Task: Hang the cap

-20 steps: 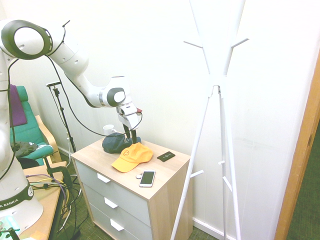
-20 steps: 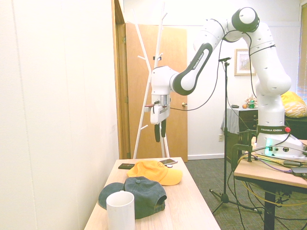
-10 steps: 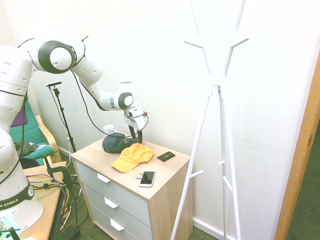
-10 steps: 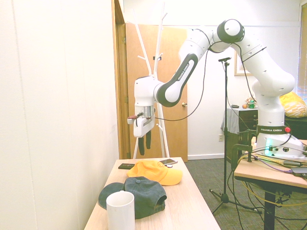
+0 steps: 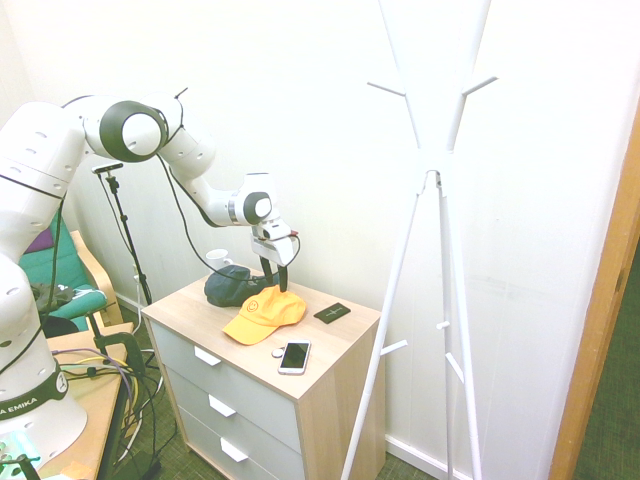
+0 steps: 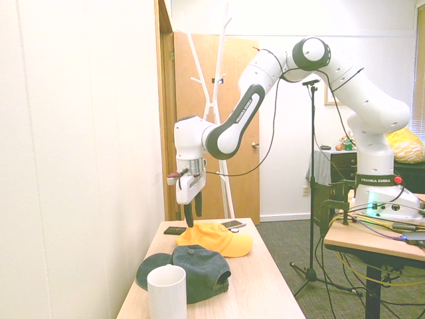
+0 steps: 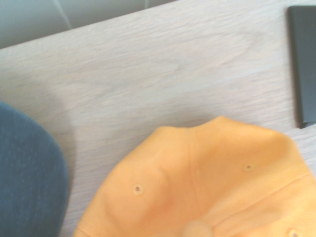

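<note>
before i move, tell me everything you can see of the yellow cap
The yellow cap looks like soft fabric, with a curved brim, a small smiley on the front, stitched eyelets and a button on top. It sits crown up, slightly dented at the back edge, on the wooden dresser top, between the dark blue cap and the phone. Whether the gripper touches it, I can't tell.

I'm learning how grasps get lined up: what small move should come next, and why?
Probably a short drop straight down to straddle the crown's edge: the open gripper hangs just above the yellow cap, near its back edge, with nothing between its fingers, and the cap lies on the dresser, not yet hung.
</note>
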Controlling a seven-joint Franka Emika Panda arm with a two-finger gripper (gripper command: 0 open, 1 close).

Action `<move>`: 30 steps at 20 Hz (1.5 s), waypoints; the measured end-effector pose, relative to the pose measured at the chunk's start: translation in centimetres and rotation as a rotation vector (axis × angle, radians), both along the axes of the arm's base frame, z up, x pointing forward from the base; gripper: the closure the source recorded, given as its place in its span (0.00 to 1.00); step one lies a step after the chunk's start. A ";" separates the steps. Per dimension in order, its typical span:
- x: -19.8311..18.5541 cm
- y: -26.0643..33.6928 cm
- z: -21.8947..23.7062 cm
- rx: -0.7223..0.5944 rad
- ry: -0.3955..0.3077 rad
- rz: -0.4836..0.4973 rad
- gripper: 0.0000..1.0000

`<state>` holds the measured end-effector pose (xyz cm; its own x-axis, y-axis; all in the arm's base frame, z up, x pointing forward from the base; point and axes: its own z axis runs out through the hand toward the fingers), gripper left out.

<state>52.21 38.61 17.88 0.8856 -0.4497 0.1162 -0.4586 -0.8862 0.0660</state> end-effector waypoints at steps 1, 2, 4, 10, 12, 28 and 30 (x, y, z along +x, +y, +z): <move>0.0 0.1 -0.3 -0.003 0.001 0.004 1.00; 0.1 0.2 -0.5 -0.005 0.002 0.007 1.00; 0.4 0.2 -0.9 -0.006 0.002 0.011 1.00; 1.0 0.2 -0.9 -0.008 -0.009 0.013 1.00; 1.0 0.2 -1.0 -0.009 -0.009 0.013 1.00; 1.1 -0.2 -1.6 -0.014 -0.007 0.008 1.00; 1.1 -0.3 -1.7 -0.014 -0.008 0.008 1.00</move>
